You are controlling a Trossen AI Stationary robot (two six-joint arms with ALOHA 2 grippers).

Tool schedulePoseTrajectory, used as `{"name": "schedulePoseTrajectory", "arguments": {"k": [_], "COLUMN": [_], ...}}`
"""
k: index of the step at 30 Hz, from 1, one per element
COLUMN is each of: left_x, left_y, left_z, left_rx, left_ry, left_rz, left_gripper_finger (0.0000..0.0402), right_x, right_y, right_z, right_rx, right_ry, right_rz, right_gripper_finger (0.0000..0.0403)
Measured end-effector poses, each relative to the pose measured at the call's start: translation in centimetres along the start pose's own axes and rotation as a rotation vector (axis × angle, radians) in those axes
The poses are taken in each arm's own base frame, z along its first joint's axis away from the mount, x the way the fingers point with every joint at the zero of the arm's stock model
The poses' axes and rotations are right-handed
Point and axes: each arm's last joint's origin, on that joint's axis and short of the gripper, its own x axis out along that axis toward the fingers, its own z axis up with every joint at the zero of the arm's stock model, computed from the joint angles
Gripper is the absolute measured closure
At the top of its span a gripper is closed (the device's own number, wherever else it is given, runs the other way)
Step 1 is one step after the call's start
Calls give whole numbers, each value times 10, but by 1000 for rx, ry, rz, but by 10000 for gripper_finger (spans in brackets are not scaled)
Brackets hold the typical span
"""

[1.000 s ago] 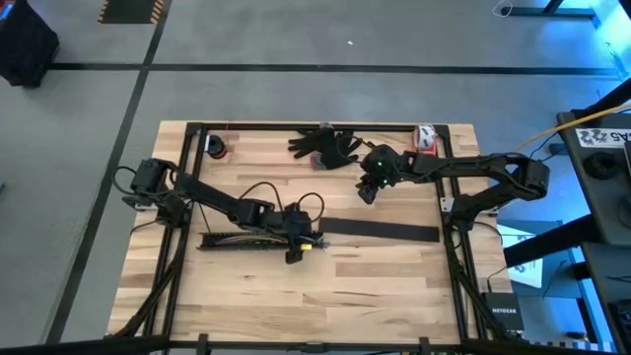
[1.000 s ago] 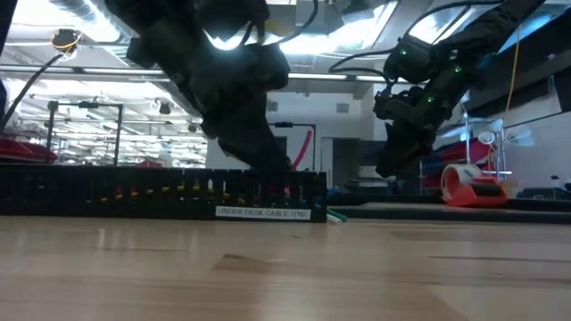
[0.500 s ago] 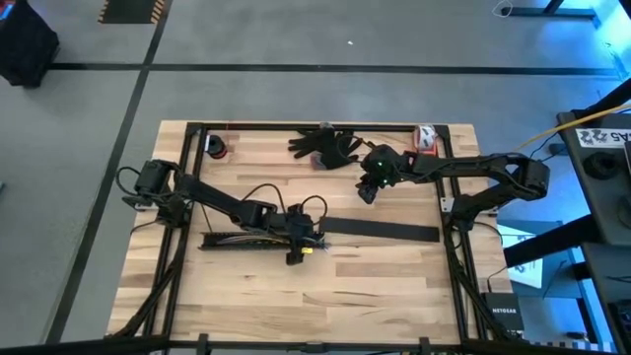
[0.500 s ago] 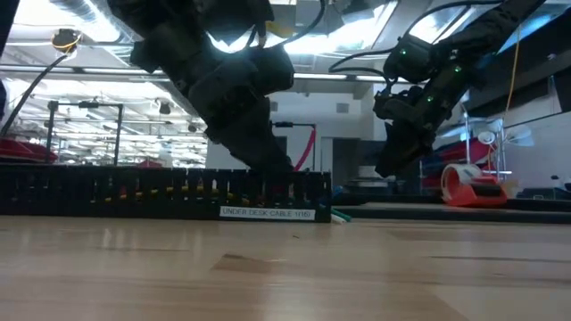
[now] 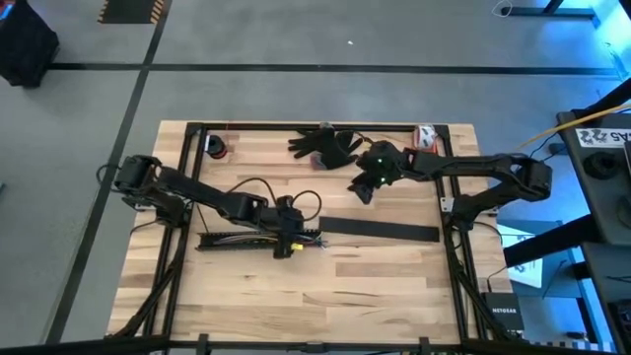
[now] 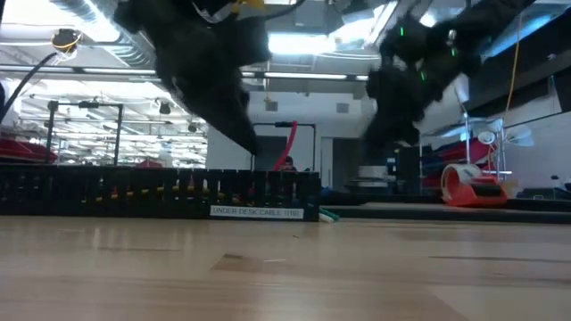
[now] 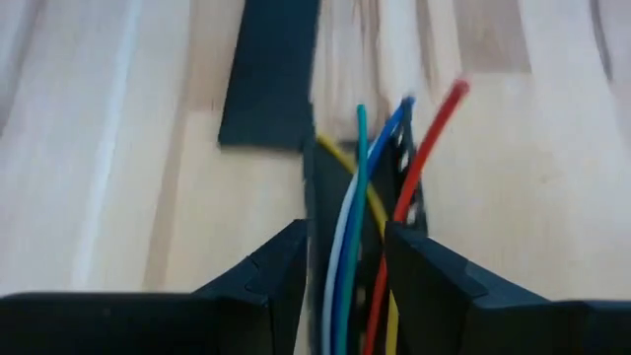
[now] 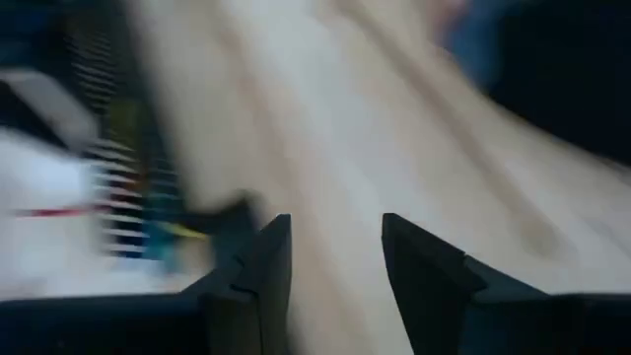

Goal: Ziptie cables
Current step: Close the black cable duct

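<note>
Cables (image 7: 357,247): a thin bundle of red, blue, white, teal and yellow wires lying along the black slotted channel (image 5: 237,240) on the table (image 5: 325,296), their free ends fanning out past the channel's end nearest the flat black strip (image 5: 380,231). Left gripper (image 5: 286,244): low over that end of the channel, its fingers (image 7: 266,281) parted above the bundle. Right gripper (image 5: 363,189): raised above the table near the black glove (image 5: 325,146), fingers (image 8: 258,266) parted with nothing between them.
</note>
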Motion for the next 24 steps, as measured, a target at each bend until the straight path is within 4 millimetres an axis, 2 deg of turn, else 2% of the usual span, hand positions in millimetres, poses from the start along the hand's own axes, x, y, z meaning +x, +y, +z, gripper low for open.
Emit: {"name": "schedulePoseTrajectory", "arguments": {"k": [4, 7, 10, 13, 19, 22, 24], "left_x": [-17, -29, -33, -31, -28, -27, -24], "left_y": [1, -1, -4, -8, -17, -20, -21], "left_z": [-10, -15, -22, -28, -39, -42, -46], "left_rx": [23, 20, 22, 14, 25, 27, 25], "left_ry": [99, 125, 123, 119, 143, 133, 123], "left_rz": [5, 2, -8, -15, -28, -36, -40], "left_gripper_finger": [270, 270, 270, 270, 270, 270, 270], "right_x": [-1, 6, 22, 44, 87, 100, 109], "right_y": [46, 86, 119, 144, 170, 174, 172], "right_z": [10, 13, 9, 5, -2, 2, -2], "right_rx": [-106, -197, -260, -303, -350, -348, -351], "right_ry": [-15, -64, -79, -62, 18, 50, 102], "right_rz": [139, 193, 147, 116, 56, 25, -4], "right_gripper_finger": [251, 253, 271, 305, 392, 392, 386]}}
